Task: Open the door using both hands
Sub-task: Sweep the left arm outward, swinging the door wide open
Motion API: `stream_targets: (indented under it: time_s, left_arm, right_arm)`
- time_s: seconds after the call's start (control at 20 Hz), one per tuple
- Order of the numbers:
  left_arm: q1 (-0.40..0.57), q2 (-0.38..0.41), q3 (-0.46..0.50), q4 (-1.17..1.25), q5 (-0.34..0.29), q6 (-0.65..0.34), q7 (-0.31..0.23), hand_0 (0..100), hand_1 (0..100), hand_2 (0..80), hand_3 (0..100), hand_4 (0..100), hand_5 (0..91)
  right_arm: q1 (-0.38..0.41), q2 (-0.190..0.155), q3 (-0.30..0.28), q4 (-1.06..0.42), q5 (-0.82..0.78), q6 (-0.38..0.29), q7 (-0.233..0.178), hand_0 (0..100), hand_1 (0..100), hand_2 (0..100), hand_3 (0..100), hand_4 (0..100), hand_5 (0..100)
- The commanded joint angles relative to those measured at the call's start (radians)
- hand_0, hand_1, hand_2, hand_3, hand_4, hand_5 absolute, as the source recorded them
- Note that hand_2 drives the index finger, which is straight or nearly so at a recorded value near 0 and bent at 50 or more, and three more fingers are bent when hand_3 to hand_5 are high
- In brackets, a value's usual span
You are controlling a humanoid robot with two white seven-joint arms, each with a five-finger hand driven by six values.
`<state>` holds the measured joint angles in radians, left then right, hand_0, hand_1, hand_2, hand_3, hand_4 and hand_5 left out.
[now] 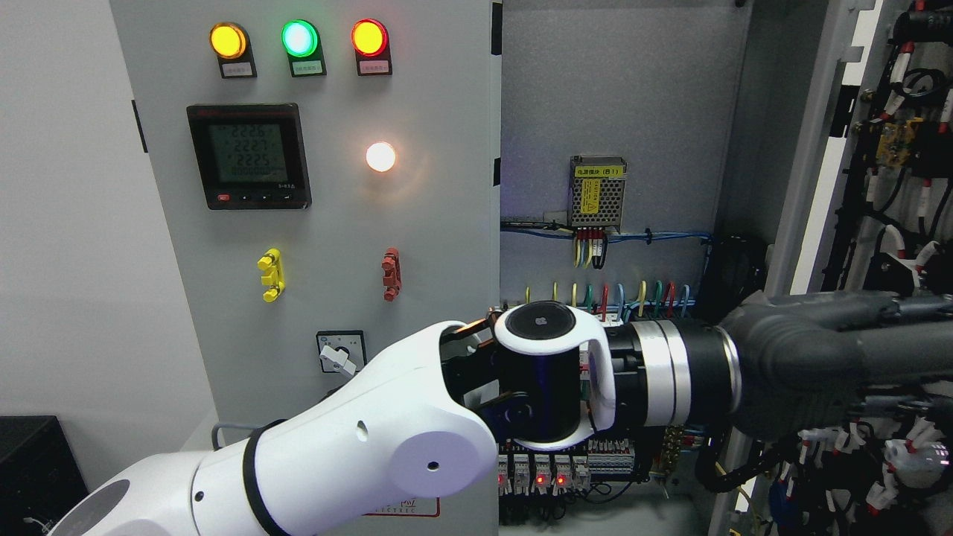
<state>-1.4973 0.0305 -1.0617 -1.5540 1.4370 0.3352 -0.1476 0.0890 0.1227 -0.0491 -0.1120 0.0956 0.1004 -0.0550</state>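
Observation:
The grey cabinet's left door (335, 223) is closed and carries lamps and a meter. The right door (886, 186) stands swung open at the picture's right, with its wired inner face showing. The cabinet frame's pale edge (808, 186) runs down beside the open cabinet interior (618, 97). My left arm (357, 461) comes in from the lower left and reaches across the opening. Its dark left hand (834, 357) reaches past the frame, in front of the open door's wired inner face. Whether the hand grips the door is hidden. The right arm is out of view.
The closed door holds yellow, green and red lamps (298, 39), a digital meter (248, 155), a lit white lamp (380, 156), two toggle handles and a rotary switch (340, 353). Inside are a power supply (597, 192), coloured wires and terminal blocks. A black box (33, 469) sits lower left.

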Motion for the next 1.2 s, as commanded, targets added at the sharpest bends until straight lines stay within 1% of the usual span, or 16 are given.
stream_targets:
  time_s: [0.0,0.15,0.25,0.4,0.55,0.75,0.9,1.15]
  left_arm:
    - [0.012,-0.167,-0.015,0.021,-0.056,-0.013,0.020,12,56,0.0,0,0,0.0]
    - [0.017,-0.198,-0.024,0.052,-0.055,-0.021,0.020,12,56,0.0,0,0,0.0]
    - [0.019,-0.219,-0.026,0.083,-0.056,-0.045,0.020,12,56,0.0,0,0,0.0]
    - [0.019,-0.221,-0.053,0.103,-0.055,-0.111,0.022,12,56,0.0,0,0,0.0]
    - [0.026,-0.221,-0.075,0.117,-0.052,-0.128,0.022,12,56,0.0,0,0,0.0]
    - [0.028,-0.221,-0.121,0.172,-0.046,-0.180,0.020,12,56,0.0,0,0,0.0]
    - [0.031,-0.221,-0.144,0.189,-0.041,-0.193,0.017,12,56,0.0,0,0,0.0]
    - [0.031,-0.219,-0.135,0.190,-0.040,-0.191,0.011,12,56,0.0,0,0,0.0]
  right_arm:
    - [0.000,0.000,0.000,0.000,0.000,0.001,0.000,10,13,0,0,0,0]
    - [0.000,0.000,0.000,0.000,0.000,0.001,0.000,10,13,0,0,0,0]
    - [0.000,0.000,0.000,0.000,0.000,0.001,0.000,10,13,0,0,0,0]
    - [0.000,0.000,0.000,0.000,0.000,0.001,0.000,10,13,0,0,0,0]
    - [0.000,0.000,0.000,0.000,0.000,0.001,0.000,10,13,0,0,0,0]
    - [0.000,0.000,0.000,0.000,0.000,0.001,0.000,10,13,0,0,0,0]
    - [0.000,0.000,0.000,0.000,0.000,0.001,0.000,10,13,0,0,0,0]
    - [0.000,0.000,0.000,0.000,0.000,0.001,0.000,10,13,0,0,0,0]
